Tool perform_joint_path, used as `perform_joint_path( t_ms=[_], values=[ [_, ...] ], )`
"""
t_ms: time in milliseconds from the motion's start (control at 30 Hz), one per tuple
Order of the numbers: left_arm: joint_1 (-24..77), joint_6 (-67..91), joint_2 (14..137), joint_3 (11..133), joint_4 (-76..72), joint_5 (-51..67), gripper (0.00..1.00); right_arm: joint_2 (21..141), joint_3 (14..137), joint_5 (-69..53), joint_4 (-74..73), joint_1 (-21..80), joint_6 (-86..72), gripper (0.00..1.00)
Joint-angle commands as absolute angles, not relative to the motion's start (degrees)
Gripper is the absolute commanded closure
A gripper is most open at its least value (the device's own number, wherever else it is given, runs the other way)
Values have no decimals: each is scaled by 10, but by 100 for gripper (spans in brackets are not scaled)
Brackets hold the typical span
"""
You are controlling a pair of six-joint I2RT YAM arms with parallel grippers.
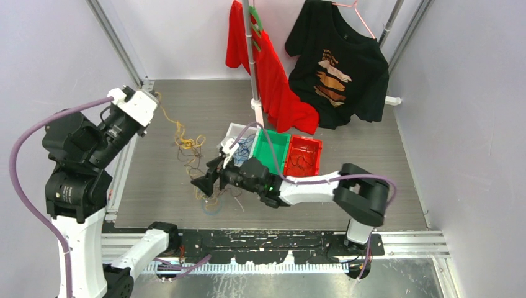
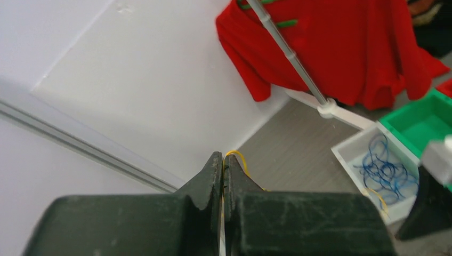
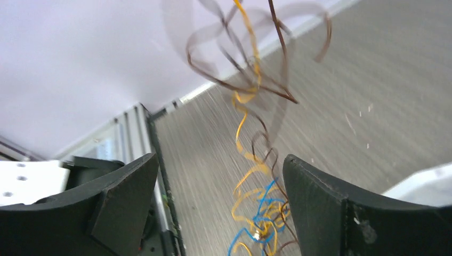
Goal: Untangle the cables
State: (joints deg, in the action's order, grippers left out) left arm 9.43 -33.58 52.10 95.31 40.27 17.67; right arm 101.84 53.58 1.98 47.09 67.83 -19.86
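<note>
Left hand (image 2: 223, 160), clamped on the yellow cable (image 2: 238, 156), should draw slowly toward ten o'clock; right hand (image 3: 221, 170), jaws apart, should pin the tangle (image 3: 259, 213) first.

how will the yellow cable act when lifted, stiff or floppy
Probably floppy: the yellow cable hangs in kinks from the left end effector. Likely light, being thin. It may drag the brown cables along, since they twist together.
</note>
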Motion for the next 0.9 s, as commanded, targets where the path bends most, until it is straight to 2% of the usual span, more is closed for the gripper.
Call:
perform_joint_path(
  t_ms=[0, 133, 267, 600, 867],
  values=[
    [97, -374, 513, 941, 456, 231, 100, 928, 555, -34, 405, 664, -167, 8],
    [98, -391, 507, 940, 503, 277, 100, 868, 579, -47, 371, 641, -155, 8],
    [98, -393, 504, 940, 541, 328, 100, 856, 631, -88, 361, 600, -170, 9],
    [97, -354, 508, 954, 562, 365, 100, 945, 770, -163, 366, 584, -185, 16],
    [97, -346, 511, 963, 556, 371, 100, 984, 774, -190, 408, 584, -232, 25]
  ],
)
